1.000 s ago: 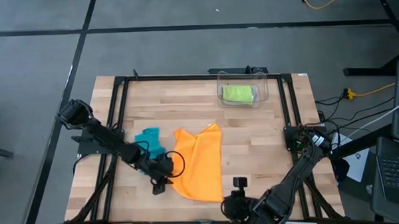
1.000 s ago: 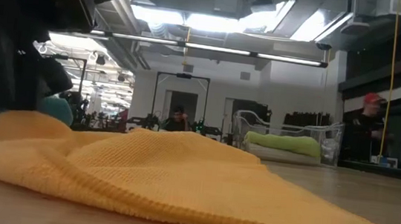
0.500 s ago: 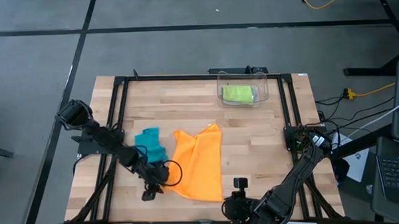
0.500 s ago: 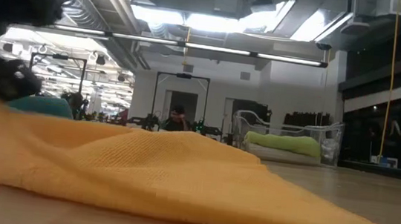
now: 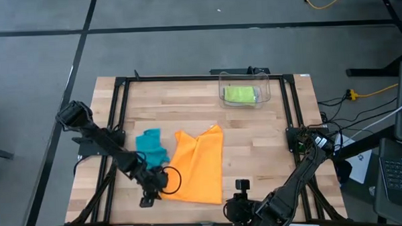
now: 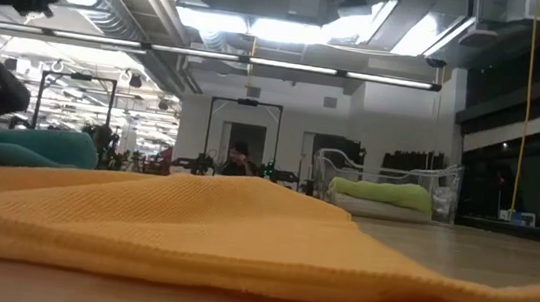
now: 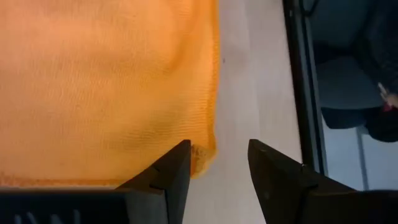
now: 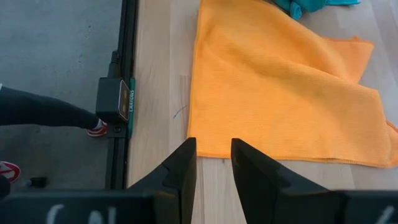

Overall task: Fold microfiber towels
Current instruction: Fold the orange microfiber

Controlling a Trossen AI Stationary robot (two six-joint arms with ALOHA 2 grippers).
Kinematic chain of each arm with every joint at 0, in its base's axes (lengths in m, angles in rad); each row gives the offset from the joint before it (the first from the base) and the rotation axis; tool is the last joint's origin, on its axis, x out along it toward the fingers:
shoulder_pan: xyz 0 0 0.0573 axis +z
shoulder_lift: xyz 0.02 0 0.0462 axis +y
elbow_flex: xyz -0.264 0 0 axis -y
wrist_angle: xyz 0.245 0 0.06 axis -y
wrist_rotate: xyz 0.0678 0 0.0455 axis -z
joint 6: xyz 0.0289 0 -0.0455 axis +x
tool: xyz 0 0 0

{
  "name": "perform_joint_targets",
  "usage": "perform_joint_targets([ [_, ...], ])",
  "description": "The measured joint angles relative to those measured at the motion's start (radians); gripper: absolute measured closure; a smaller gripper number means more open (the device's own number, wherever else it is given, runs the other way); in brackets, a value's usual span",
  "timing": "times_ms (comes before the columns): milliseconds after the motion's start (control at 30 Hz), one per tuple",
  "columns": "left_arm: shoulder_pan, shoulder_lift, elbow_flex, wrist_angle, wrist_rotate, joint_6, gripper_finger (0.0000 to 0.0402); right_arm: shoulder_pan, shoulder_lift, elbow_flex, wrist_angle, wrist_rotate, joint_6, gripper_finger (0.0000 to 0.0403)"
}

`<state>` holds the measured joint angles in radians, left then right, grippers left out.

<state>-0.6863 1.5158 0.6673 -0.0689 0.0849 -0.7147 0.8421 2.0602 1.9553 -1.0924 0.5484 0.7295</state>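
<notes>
The wooden table (image 5: 255, 134) filled only the lower middle of the overhead view, and the orange towel (image 5: 199, 165) lay spread near the middle, reaching toward six o'clock, flat with a few soft ridges. The left gripper (image 7: 214, 165) sat at the orange towel's seven o'clock corner, fingers parted with nothing between them, one fingertip (image 7: 180, 155) just over the cloth's edge, bare wood in the gap. The right gripper (image 8: 211, 163) waited at the table's six o'clock edge, fingers a little apart, holding nothing, just off the towel's near hem. The teal towel (image 5: 151, 145) lay bunched at nine o'clock of the orange one, touching it. At twelve o'clock stood the clear bin (image 5: 246, 89), the lime green towel (image 5: 240, 94) folded inside.
</notes>
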Motion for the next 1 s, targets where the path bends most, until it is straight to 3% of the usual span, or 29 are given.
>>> perform_joint_targets([
  [267, -0.047, 0.002, 0.042, -0.032, -0.15, 0.094, 0.0248, 0.002, 0.0, 0.0, 0.0, 0.0, 0.002, 0.0299],
  [500, -0.085, 0.003, 0.042, -0.237, -0.086, -0.063, 0.0248, 0.005, 0.0, 0.0, 0.0, 0.0, 0.002, 0.0299],
  [667, -0.098, 0.003, 0.047, -0.263, -0.01, -0.19, 0.0248, 0.007, 0.0, 0.0, 0.0, 0.0, 0.0, 0.0299],
  [800, -0.101, 0.003, 0.09, -0.261, -0.013, -0.181, 0.0248, 0.007, 0.0, 0.0, 0.0, 0.0, -0.001, 0.0299],
  [1000, -0.101, 0.003, 0.166, -0.258, -0.109, -0.073, 0.0248, 0.007, 0.0, 0.0, 0.0, 0.0, -0.002, 0.0299],
])
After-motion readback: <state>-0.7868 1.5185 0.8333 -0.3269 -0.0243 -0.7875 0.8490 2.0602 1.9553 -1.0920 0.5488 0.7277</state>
